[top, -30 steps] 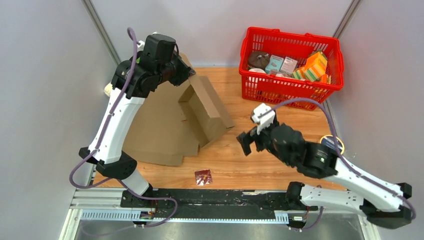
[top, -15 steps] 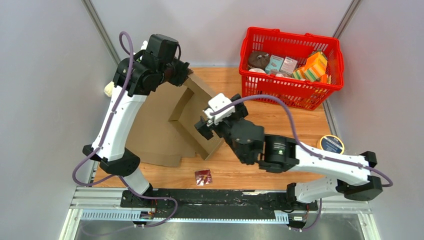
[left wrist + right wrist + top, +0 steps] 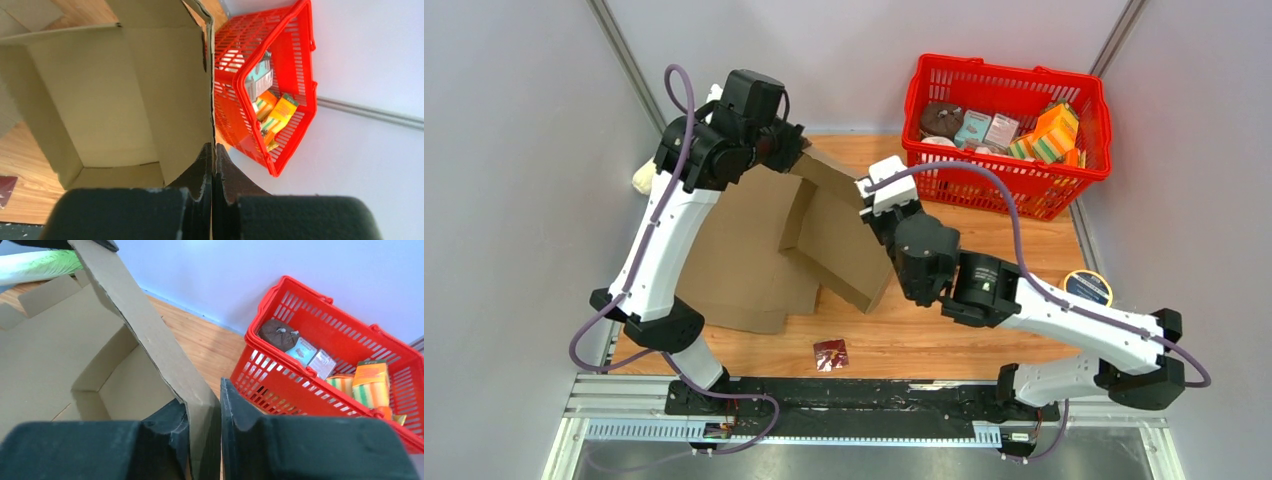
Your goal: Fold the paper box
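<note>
The half-formed cardboard box (image 3: 829, 245) was held up over the wooden table (image 3: 944, 335), left of the red basket (image 3: 1009, 185). The left gripper (image 3: 213, 152) pinched one raised wall's edge, and the right gripper (image 3: 202, 402) clamped that same wall.

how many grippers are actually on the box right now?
2. The left gripper pinches the top edge of the box's raised wall at its far end; the right gripper clamps the same edge nearer the basket. Neither is hidden.
</note>
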Controlling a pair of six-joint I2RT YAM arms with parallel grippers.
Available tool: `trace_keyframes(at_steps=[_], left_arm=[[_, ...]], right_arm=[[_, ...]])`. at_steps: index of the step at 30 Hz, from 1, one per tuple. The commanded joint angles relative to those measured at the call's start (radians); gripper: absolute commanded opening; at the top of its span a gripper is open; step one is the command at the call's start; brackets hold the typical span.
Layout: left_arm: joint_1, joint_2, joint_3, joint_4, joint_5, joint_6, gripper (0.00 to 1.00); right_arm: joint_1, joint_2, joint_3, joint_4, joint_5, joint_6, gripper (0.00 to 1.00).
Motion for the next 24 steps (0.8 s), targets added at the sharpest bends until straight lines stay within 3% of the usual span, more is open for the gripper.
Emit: trace_keyframes(at_steps=[1, 2, 3, 4, 5, 7, 8, 11, 12, 13, 14, 15, 16, 17, 19, 20, 24], left_arm=[[0.002, -0.027, -0.02, 0.079, 0.008, 0.118, 0.05], [0.002, -0.027, -0.019, 0.085, 0.004, 0.135, 0.16], [0.002, -0.039, -0.026, 0.111, -0.003, 0.161, 0.26], [0.002, -0.048, -0.037, 0.134, -0.001, 0.232, 0.36], [0.003, -0.06, -0.049, 0.169, -0.003, 0.269, 0.55], [0.002, -0.134, -0.135, 0.244, 0.006, 0.424, 0.68], [0.002, -0.172, -0.188, 0.353, 0.016, 0.488, 0.8], [0.003, -0.383, -0.484, 0.627, 0.175, 0.811, 0.8], [0.002, -0.512, -0.675, 0.703, 0.316, 0.876, 0.8], [0.003, -0.578, -0.774, 0.769, 0.388, 0.986, 0.8], [0.002, -0.641, -0.872, 0.888, 0.464, 1.02, 0.8], [0.002, -0.734, -1.037, 0.912, 0.609, 1.045, 0.79], [-0.004, -0.766, -1.104, 0.917, 0.661, 1.1, 0.78], [-0.055, -0.783, -1.153, 0.838, 0.669, 1.131, 0.77], [-0.157, -0.789, -1.264, 0.741, 0.552, 1.238, 0.76], [-0.278, -0.783, -1.302, 0.699, 0.489, 1.252, 0.77], [-0.423, -0.671, -1.463, 0.736, 0.332, 1.266, 0.77]], right_arm=[[-0.125, -0.08, 0.009, -0.136, -0.132, 0.134, 0.17], [-0.161, -0.101, 0.006, -0.162, -0.22, 0.181, 0.05], [-0.199, -0.116, -0.001, -0.195, -0.275, 0.201, 0.0], [-0.297, -0.129, -0.023, -0.206, -0.433, 0.221, 0.0], [-0.346, -0.15, -0.031, -0.216, -0.504, 0.233, 0.0], [-0.497, -0.161, -0.054, -0.237, -0.711, 0.253, 0.0], [-0.55, -0.164, -0.061, -0.239, -0.781, 0.253, 0.0], [-0.757, -0.152, -0.104, -0.243, -1.112, 0.246, 0.0], [-0.808, -0.141, -0.116, -0.231, -1.185, 0.247, 0.0], [-0.904, -0.135, -0.129, -0.222, -1.347, 0.243, 0.0], [-0.952, -0.129, -0.15, -0.217, -1.448, 0.232, 0.0], [-0.997, -0.111, -0.161, -0.2, -1.55, 0.217, 0.0], [-1.071, -0.098, -0.169, -0.199, -1.647, 0.174, 0.0], [-1.103, -0.08, -0.166, -0.203, -1.782, 0.159, 0.0], [-1.184, -0.014, -0.108, -0.292, -1.882, 0.097, 0.0], [-1.204, 0.004, -0.092, -0.335, -1.975, 0.094, 0.0], [-1.247, 0.054, -0.034, -0.387, -2.001, 0.074, 0.01]])
